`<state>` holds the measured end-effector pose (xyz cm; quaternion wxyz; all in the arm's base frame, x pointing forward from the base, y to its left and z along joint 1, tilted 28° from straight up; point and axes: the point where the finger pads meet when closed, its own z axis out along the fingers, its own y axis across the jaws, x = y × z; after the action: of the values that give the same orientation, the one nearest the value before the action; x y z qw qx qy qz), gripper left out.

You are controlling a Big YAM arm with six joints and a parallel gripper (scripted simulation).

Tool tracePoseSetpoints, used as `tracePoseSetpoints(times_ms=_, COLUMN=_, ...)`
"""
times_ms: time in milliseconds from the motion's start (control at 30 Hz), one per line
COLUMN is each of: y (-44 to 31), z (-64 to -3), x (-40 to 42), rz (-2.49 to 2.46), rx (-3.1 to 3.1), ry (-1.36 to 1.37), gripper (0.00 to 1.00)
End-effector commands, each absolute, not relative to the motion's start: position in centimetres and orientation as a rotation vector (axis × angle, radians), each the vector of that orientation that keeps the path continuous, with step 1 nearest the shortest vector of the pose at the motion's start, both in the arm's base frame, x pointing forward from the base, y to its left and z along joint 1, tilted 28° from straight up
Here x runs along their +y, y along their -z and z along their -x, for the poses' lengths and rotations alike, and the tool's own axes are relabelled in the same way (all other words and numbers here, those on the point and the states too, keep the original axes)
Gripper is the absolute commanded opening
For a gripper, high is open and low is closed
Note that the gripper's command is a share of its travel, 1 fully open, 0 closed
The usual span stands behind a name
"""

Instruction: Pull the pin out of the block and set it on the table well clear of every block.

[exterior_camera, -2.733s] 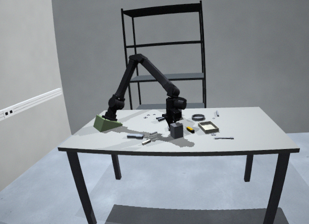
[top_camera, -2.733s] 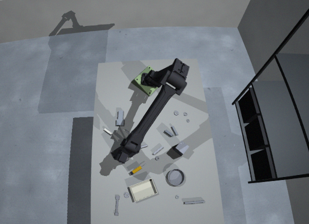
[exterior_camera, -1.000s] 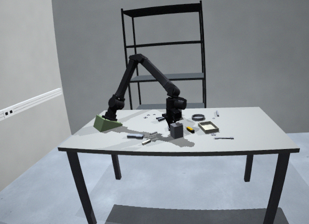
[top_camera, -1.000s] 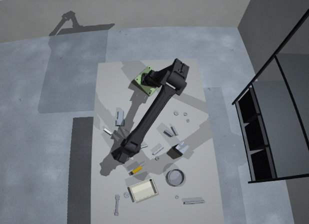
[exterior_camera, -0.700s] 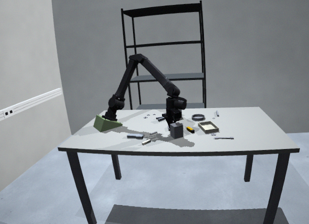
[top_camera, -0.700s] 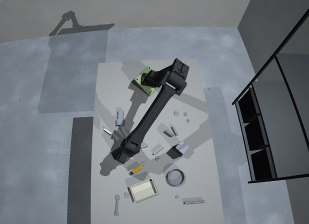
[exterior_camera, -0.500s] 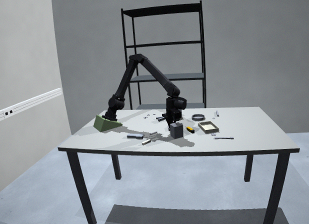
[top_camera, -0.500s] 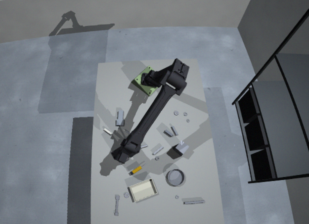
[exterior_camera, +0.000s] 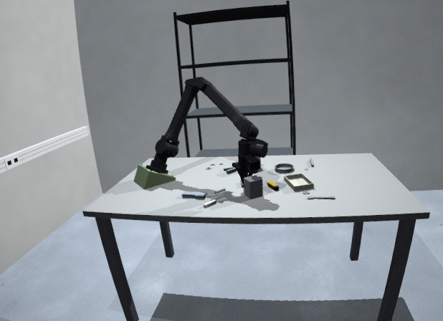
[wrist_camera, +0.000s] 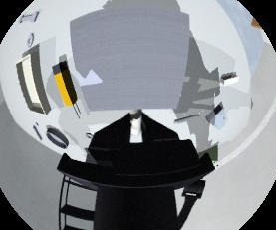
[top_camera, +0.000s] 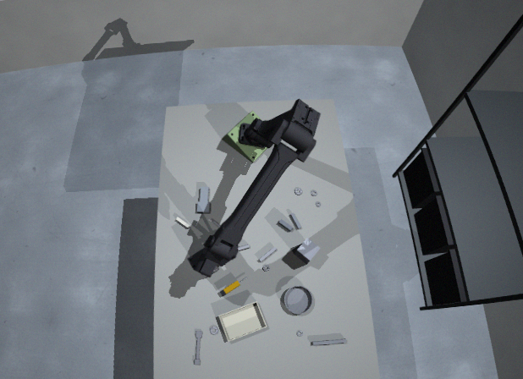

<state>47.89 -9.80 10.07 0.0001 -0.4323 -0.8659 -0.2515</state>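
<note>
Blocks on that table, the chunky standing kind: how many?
2 that I can tell: one dark block right of the forearm, and one under the pincer. The arm may hide more.

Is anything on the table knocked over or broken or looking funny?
Nothing looks broken or spilled. Small metal parts lie scattered over the table, but none looks damaged. The grey block stands upright. The gripper is shut on a small pale pin, right beside that block.
</note>
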Motion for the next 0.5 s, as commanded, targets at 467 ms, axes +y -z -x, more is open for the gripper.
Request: tracePoseSetpoints(times_ms=467, y=-10.74, z=-49.02, x=-9.96, rz=1.33, rx=-2.74, ry=0.79, gripper=0.0)
